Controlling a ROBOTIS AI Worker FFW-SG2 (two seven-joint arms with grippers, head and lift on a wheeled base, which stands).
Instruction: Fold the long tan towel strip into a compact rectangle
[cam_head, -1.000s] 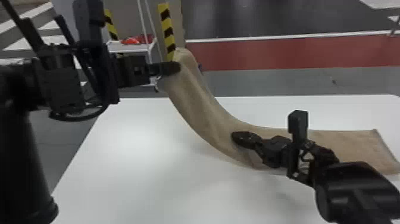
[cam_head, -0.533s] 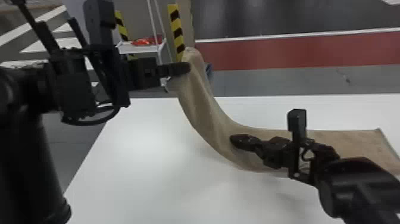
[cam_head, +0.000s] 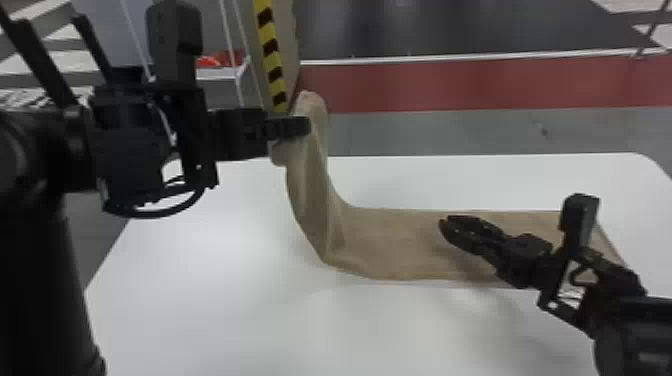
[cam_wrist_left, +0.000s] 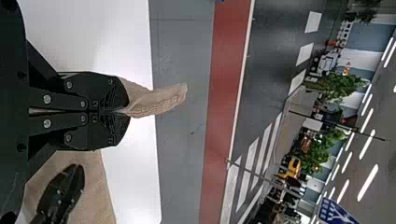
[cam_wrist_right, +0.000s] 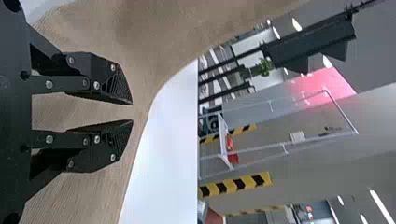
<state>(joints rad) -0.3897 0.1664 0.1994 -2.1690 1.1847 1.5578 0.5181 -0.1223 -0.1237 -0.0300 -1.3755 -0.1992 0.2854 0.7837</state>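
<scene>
Nearest you, at the right, your right gripper (cam_head: 444, 226) was over the flat stretch of the long tan towel strip (cam_head: 400, 245). That hand was released: in its wrist view, its fingers (cam_wrist_right: 109, 84) stood apart, with tan cloth behind the gap. The strip's flat stretch lay on the white table (cam_head: 225, 320), running from under your right arm toward the middle, where it curved up. Farther up and to the left, you had your left gripper (cam_head: 306, 126) clenched on the raised end of the strip, with a bit of cloth poking past the fingertips and the rest sloping down to the tabletop. Behind that came the yellow-and-black striped post (cam_head: 272, 55) and the red floor band (cam_head: 450, 82)
</scene>
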